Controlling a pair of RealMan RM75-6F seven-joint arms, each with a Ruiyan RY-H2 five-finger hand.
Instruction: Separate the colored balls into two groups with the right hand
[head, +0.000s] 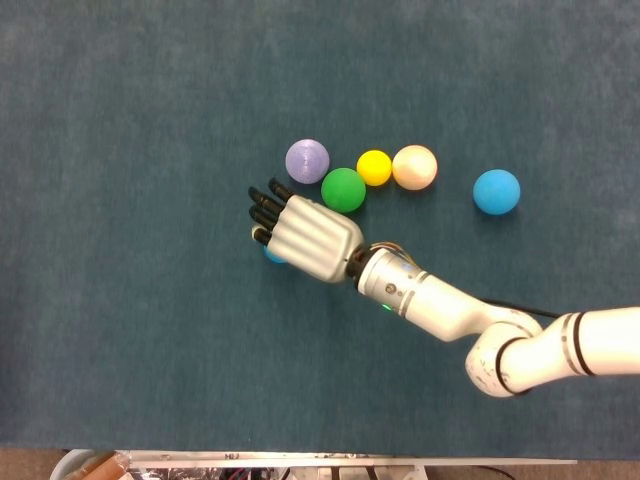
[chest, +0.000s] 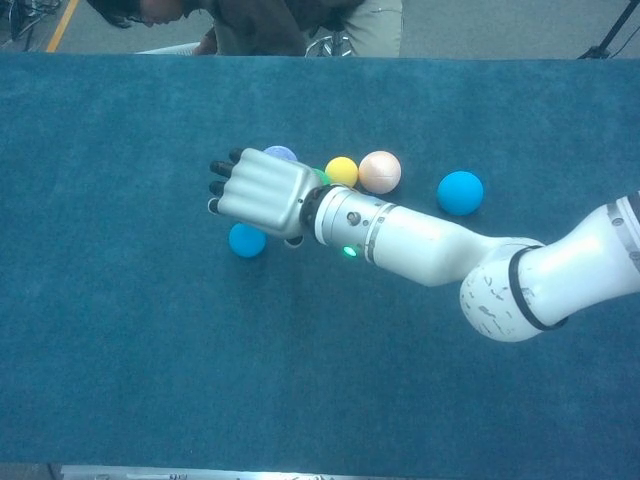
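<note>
My right hand (head: 300, 235) hovers palm-down over the blue cloth, left of the ball row, with its fingers stretched out and holding nothing. A small blue ball (chest: 246, 240) lies on the cloth just below the hand (chest: 262, 192) and apart from it; in the head view only its edge (head: 272, 254) peeks out from under the hand. Behind the hand sit a purple ball (head: 307, 160), a green ball (head: 343, 189), a yellow ball (head: 374, 167) and a peach ball (head: 414, 167). A larger blue ball (head: 496, 191) lies alone to the right.
A person (chest: 270, 20) leans over the table's far edge in the chest view. The blue cloth (head: 130, 300) covers the whole table. The robot's base shows along the bottom edge (head: 300, 462) of the head view.
</note>
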